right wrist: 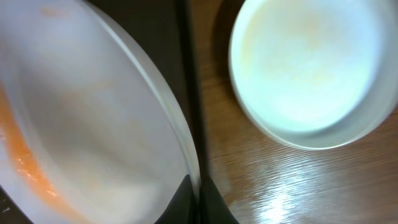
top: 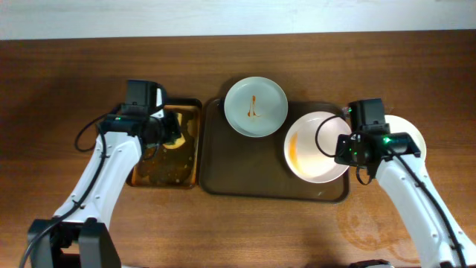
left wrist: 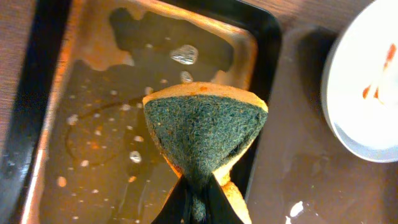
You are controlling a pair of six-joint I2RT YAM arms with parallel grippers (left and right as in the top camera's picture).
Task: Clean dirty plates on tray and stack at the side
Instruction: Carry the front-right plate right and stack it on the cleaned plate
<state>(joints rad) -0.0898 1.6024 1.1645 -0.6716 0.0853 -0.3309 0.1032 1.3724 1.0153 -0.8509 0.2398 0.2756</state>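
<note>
The dark brown tray [top: 245, 164] holds at its far edge a white plate [top: 256, 107] with a red sauce streak. My right gripper [top: 346, 146] is shut on the rim of a second white plate [top: 312, 149], smeared orange on its left side, holding it tilted over the tray's right part; it fills the left of the right wrist view [right wrist: 81, 118]. A third white plate [top: 413, 134] lies on the wood beyond the tray's right edge, also in the right wrist view [right wrist: 311, 68]. My left gripper [left wrist: 198, 202] is shut on a green-yellow sponge [left wrist: 202, 134] above the black tray.
The narrow black tray [top: 169, 149] with amber liquid sits left of the brown tray; it also shows in the left wrist view [left wrist: 93, 124]. Cables hang off both arms. A wet ring marks the wood at the front right [top: 368, 223].
</note>
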